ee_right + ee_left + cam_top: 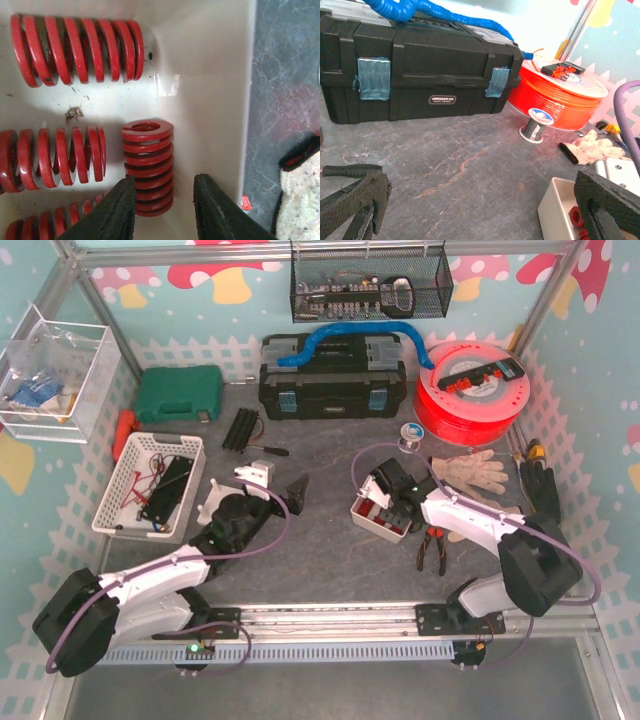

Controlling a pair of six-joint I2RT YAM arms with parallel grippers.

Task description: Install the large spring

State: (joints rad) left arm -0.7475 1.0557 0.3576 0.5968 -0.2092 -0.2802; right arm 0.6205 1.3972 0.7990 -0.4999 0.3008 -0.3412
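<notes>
A white tray (pixel 210 75) holds several red springs; it also shows in the top view (pixel 372 522). The largest spring (pixel 75 47) lies on its side at the tray's far end. A shorter red spring (pixel 147 160) lies by the tray's right wall. My right gripper (pixel 164 182) is partly closed inside the tray. Its left finger (pixel 117 210) overlaps that spring's near end, and its right finger (pixel 215 210) stands apart from it. In the top view the right gripper (pixel 385 502) is over the tray. My left gripper (pixel 481 190) is wide open and empty above the bare table, left of the tray (pixel 555 205).
A black toolbox (pixel 420 75) with a blue hose stands at the back. A red filament spool (pixel 560 97), a small solder reel (pixel 536 125) and work gloves (pixel 470 470) lie to the right. Pliers (pixel 432 545) lie by the tray. A white basket (pixel 150 485) and a green case (pixel 178 395) are at the left.
</notes>
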